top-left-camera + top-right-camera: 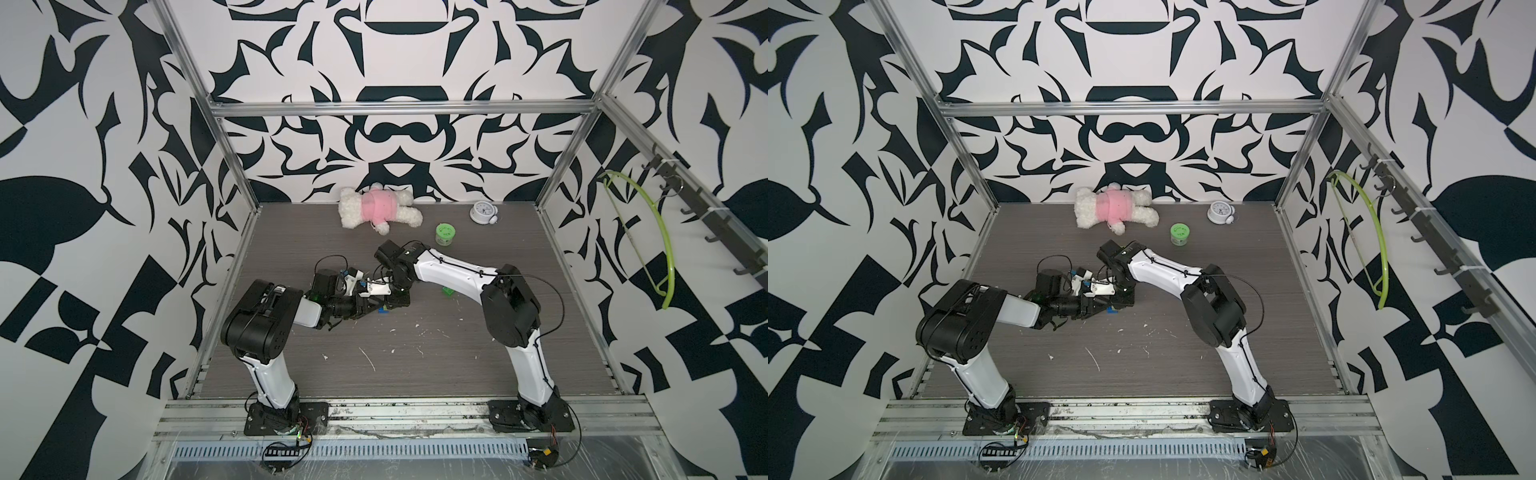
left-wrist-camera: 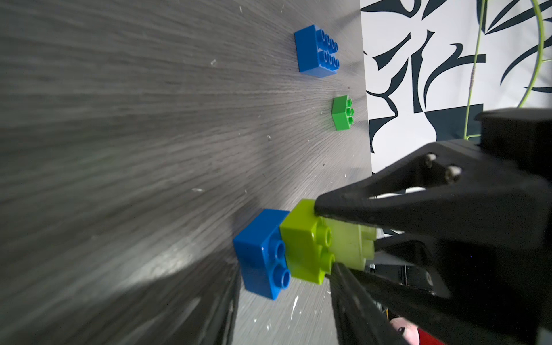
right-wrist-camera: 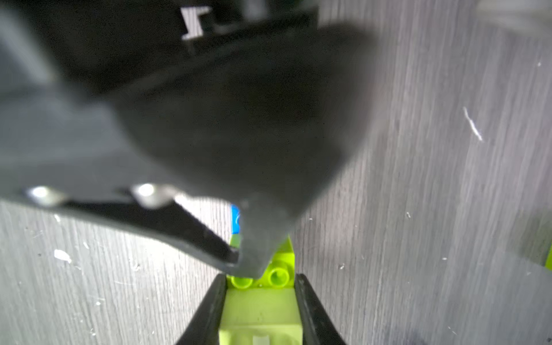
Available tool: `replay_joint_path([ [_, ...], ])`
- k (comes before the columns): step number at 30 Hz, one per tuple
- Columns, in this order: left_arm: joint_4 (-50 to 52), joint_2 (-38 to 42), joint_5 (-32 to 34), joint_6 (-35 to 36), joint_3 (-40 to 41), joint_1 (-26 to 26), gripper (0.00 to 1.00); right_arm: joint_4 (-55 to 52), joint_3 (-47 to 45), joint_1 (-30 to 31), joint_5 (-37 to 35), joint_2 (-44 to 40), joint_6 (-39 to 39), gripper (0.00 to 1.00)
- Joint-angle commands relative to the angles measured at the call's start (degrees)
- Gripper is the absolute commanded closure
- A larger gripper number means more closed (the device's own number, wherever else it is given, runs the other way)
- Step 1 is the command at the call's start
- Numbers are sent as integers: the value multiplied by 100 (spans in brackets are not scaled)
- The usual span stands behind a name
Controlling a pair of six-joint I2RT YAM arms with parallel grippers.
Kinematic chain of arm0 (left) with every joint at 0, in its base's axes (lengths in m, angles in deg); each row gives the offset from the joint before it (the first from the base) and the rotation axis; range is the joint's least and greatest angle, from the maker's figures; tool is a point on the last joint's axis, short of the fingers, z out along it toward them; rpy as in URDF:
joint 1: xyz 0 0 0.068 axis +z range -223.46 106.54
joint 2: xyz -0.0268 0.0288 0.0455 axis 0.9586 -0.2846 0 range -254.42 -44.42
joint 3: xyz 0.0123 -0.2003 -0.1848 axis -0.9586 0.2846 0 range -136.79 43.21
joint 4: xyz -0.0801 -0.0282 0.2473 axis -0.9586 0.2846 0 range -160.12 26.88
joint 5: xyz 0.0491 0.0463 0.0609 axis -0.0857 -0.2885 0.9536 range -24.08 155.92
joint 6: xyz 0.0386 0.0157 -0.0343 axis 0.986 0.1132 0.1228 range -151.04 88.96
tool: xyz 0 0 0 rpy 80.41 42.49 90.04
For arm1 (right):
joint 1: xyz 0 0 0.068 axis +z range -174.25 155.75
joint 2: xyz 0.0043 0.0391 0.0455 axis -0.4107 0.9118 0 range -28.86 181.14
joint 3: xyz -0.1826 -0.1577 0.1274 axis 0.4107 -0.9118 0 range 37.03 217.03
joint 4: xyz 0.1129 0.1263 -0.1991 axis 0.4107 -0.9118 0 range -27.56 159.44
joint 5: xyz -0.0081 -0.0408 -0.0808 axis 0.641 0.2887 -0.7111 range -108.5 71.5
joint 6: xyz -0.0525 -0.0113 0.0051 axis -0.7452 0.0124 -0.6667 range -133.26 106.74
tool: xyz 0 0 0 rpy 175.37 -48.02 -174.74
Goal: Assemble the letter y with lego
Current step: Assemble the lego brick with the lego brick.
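Note:
In the left wrist view a small blue brick (image 2: 263,254) carries a lime green brick (image 2: 301,239), set off to one side with two studs bare. A pale yellow brick (image 2: 349,245) sits against the lime one. My left gripper (image 2: 283,268) is closing on the blue and lime pair. My right gripper (image 3: 261,279) is shut on the pale yellow brick (image 3: 260,310), just behind the lime studs (image 3: 277,276). Both top views show the grippers meeting mid-table (image 1: 384,305) (image 1: 1108,307). A wide blue brick (image 2: 316,50) and a dark green brick (image 2: 342,113) (image 1: 448,291) lie loose.
At the back stand a plush toy (image 1: 380,207), a round green tub (image 1: 444,233) and a small clock (image 1: 482,212). A green hanger (image 1: 660,249) hangs on the right wall. White flecks dot the wooden table (image 1: 374,365). Metal frame posts border it.

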Motion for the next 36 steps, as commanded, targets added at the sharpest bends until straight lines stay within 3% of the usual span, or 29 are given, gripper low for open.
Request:
replay_joint_path([
  [1, 1262, -363, 758, 270, 63, -242, 48, 44, 58, 149, 145, 176, -60, 75],
  [32, 987, -231, 946, -50, 342, -7, 43, -217, 222, 131, -38, 402, -14, 78],
  [36, 969, -229, 919, -51, 342, 2, 50, -221, 227, 121, -27, 404, -17, 78],
])
